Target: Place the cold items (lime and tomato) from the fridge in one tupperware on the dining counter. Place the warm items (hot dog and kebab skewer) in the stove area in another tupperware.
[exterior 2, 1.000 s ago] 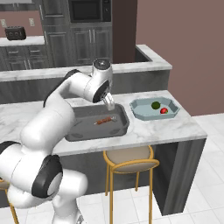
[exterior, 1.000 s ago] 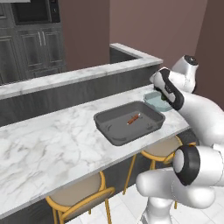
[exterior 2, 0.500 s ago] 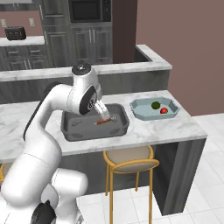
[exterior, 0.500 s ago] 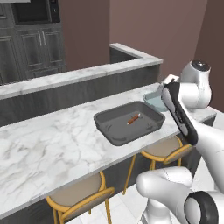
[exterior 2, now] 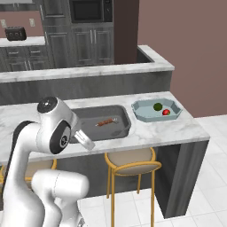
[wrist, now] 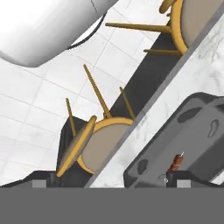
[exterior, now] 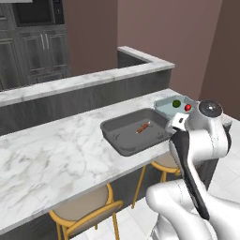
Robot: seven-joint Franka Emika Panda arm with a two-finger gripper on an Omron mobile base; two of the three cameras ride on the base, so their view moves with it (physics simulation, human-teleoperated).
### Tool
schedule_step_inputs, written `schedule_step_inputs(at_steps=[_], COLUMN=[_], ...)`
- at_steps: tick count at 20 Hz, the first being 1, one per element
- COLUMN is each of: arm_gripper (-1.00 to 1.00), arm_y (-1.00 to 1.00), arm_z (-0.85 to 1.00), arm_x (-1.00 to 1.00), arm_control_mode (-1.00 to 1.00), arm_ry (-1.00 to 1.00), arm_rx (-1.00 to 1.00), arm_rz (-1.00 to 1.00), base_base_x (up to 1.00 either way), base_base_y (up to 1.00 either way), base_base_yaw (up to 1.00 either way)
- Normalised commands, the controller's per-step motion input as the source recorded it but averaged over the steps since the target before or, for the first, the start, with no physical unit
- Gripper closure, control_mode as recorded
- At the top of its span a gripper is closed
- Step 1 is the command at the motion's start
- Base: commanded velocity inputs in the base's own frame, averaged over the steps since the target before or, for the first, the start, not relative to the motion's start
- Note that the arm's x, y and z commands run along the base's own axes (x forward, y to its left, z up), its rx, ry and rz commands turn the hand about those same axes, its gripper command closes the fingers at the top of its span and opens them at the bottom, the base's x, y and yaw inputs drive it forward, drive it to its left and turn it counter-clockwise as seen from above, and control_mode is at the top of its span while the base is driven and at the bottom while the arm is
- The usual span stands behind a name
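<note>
The gripper [wrist: 107, 183] is spread wide and holds nothing; only its two small dark tips [wrist: 38, 183] show in the hand view, which looks at the counter edge and down to the floor of pale square tiles. Near the tips in that view is the dark grey tupperware [wrist: 192, 131], a shallow rectangular box with rounded corners and a smooth matte surface, and the kebab skewer [wrist: 176, 162] lies inside it, thin, with brown-red pieces. In the right base view the same skewer [exterior 2: 105, 123] rests near the middle of this box [exterior 2: 125, 129], on the white marble counter [exterior 2: 177, 131] with grey veins. Just beside the box, to its right, stands a pale blue-green tupperware [exterior 2: 141, 114] with cut corners; it holds the round green lime [exterior 2: 157, 106] and the red tomato [exterior 2: 166, 112], close together. Under the counter stand stools [exterior 2: 131, 160] with yellow metal frames and beige round seats. No writing can be read anywhere.
</note>
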Motion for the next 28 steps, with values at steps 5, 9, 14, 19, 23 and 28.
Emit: schedule_step_inputs(at_steps=[5, 9, 14, 19, 23, 28], arm_gripper=[-1.00, -1.00, -1.00, -1.00, -1.00, -1.00], arm_y=[0.24, 0.26, 0.29, 0.05, 0.00, 0.00], arm_z=[-0.02, -0.04, -0.18, -0.05, 0.00, 0.00], arm_x=[-0.84, -0.18, 0.00, 0.00, 0.00, 0.00], arm_control_mode=[-1.00, -1.00, -1.00, 1.00, 1.00, 1.00], arm_ry=[0.03, 0.00, 0.00, 0.00, 0.00, 0.00], arm_rx=[-0.01, -0.08, -0.13, -0.03, 0.00, 0.00], arm_rz=[0.28, 0.06, 0.02, 0.01, 0.00, 0.00], base_base_x=[0.00, 0.00, 0.00, -0.06, -0.37, -0.56], base_base_y=[0.00, 0.00, 0.00, 0.06, 0.00, 0.00], base_base_yaw=[0.00, 0.00, 0.00, 0.24, 0.52, 0.43])
